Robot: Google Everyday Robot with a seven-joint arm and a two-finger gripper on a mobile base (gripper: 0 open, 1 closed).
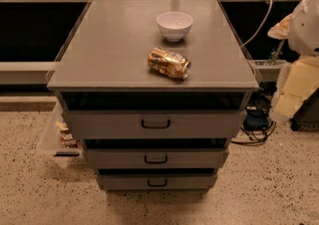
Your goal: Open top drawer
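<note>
The top drawer [154,125] is the widest grey front of three on the cabinet, with a small black bar handle [155,124] at its centre. A dark gap shows between it and the grey countertop [109,50]. Two narrower drawers [155,159] sit below it with like handles. My arm comes in at the right edge as blurred white and pale yellow parts. My gripper [293,94] hangs beside the cabinet's right side, well above the top drawer and apart from the handle.
A white bowl [174,25] and a crumpled can [169,63] lying on its side rest on the countertop. A clear bin with snacks [60,138] stands on the floor at the left. Black cables [256,122] lie at the right. A rail runs behind.
</note>
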